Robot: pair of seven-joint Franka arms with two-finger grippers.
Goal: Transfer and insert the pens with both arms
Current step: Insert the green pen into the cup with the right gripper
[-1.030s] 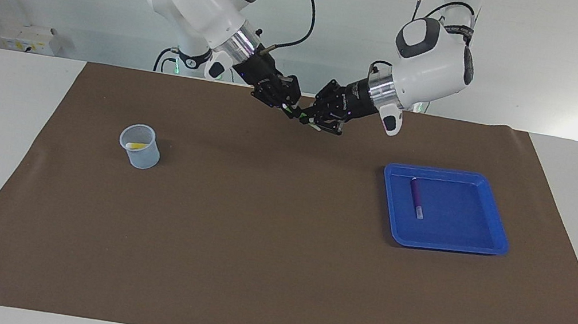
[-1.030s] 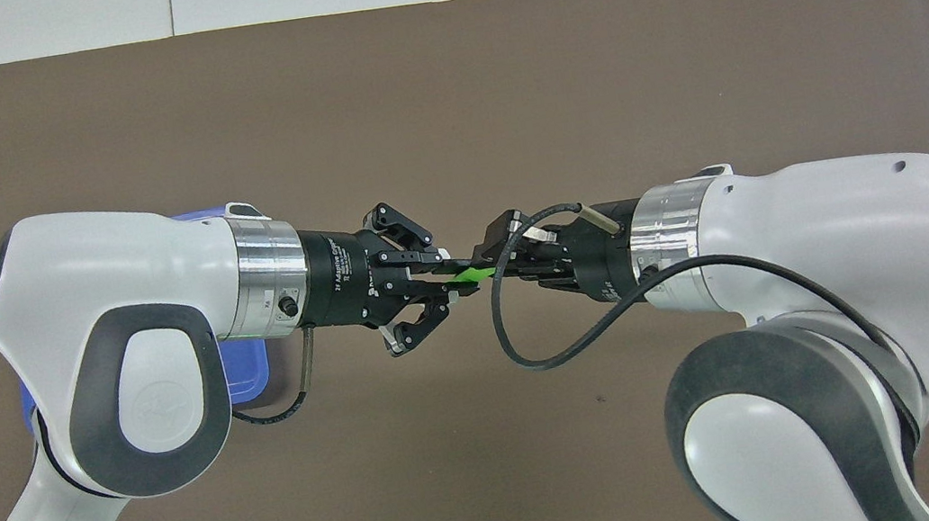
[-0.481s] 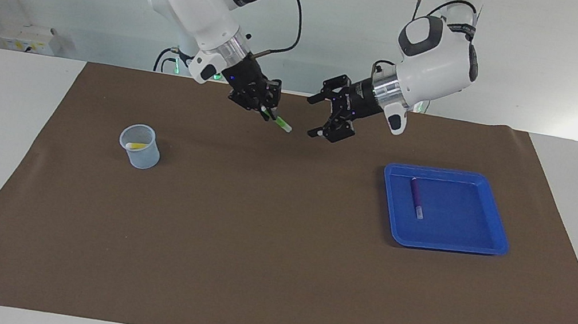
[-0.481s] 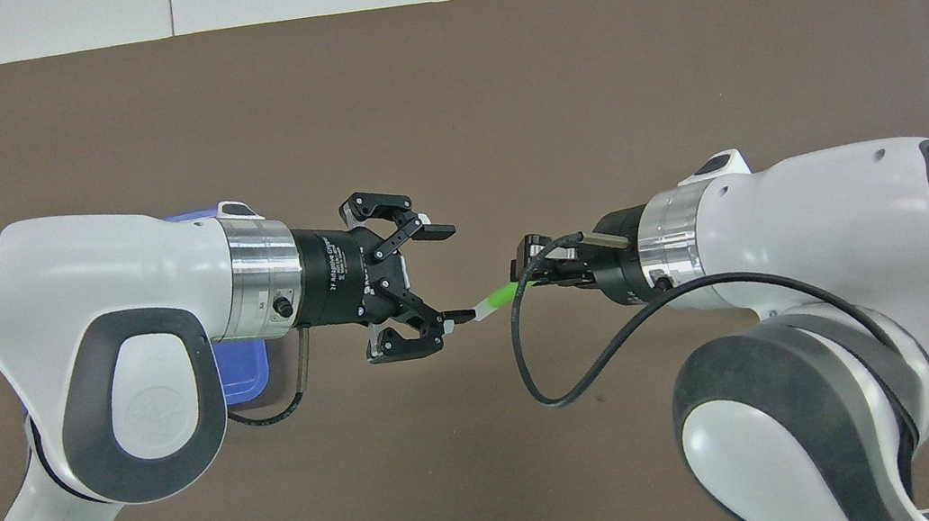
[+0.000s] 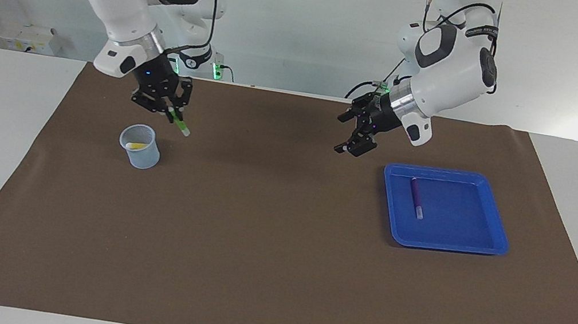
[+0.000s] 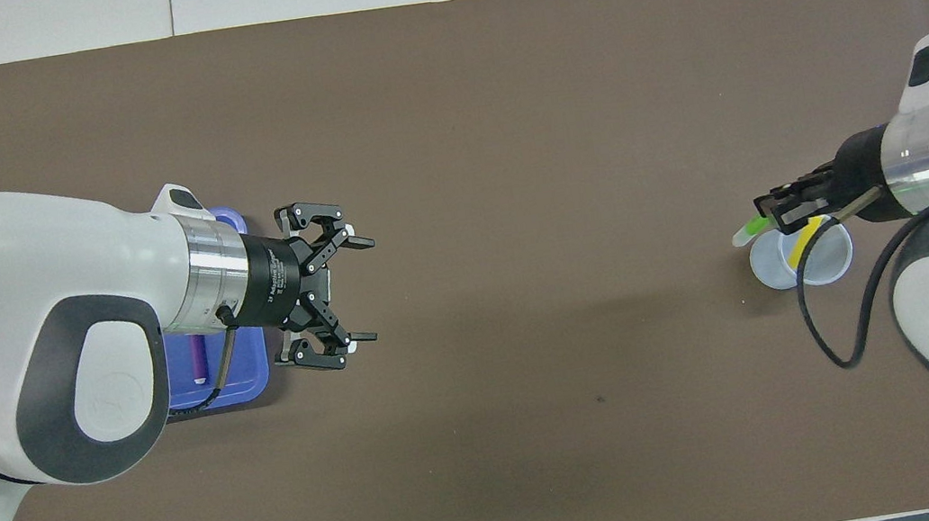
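My right gripper (image 5: 172,108) is shut on the green pen (image 5: 179,124), which slants down with its pale cap lowest, well above the mat near the clear cup (image 5: 141,147). From overhead, the right gripper (image 6: 773,208) and green pen (image 6: 748,230) sit over the rim of the cup (image 6: 824,263). A yellow pen (image 5: 136,146) leans inside the cup. The purple pen (image 5: 417,197) lies in the blue tray (image 5: 460,218). My left gripper (image 5: 341,134) hangs open and empty over the mat beside the tray.
The brown mat (image 5: 274,252) covers most of the white table. In the overhead view the left arm hides most of the blue tray (image 6: 248,368), where part of the purple pen (image 6: 198,363) shows. The left gripper (image 6: 366,290) has its fingers spread wide.
The left gripper let go of the green pen and drew back toward the tray, open. The right arm carried the pen from mid-table over to the cup.
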